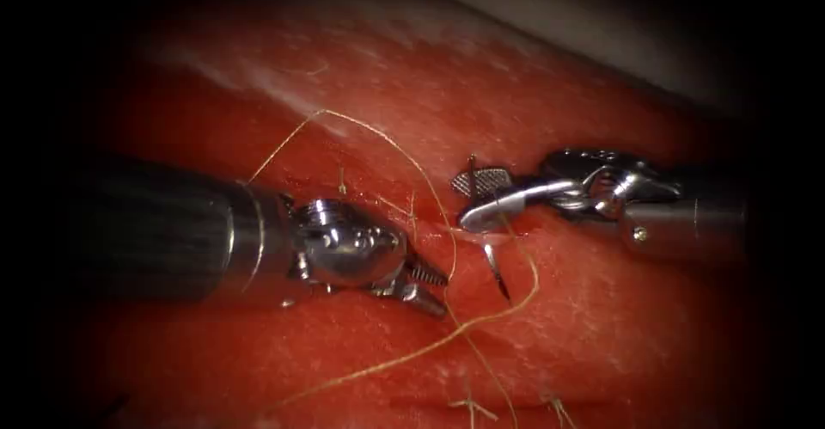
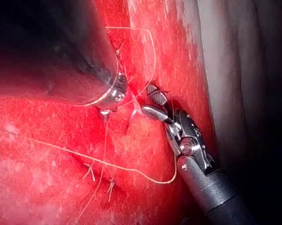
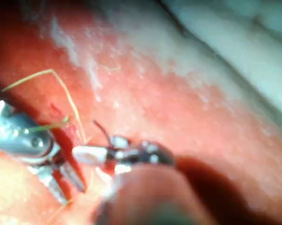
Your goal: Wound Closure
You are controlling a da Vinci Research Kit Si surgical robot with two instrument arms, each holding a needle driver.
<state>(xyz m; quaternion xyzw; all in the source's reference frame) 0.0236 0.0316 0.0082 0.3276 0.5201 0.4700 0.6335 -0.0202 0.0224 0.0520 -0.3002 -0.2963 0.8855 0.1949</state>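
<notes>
Needle (image 1: 496, 267) in cut (image 1: 516, 238); right hand (image 1: 481, 199) open above; left hand (image 1: 423, 284) open, empty.

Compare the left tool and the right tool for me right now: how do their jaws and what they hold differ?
The right tool comes from the right with its jaws spread, and the needle stands between them, its point in the tissue just below. The left tool comes from the left with its jaws parted and holds nothing; the thread only passes near it. Both tips sit at the cut.
</notes>
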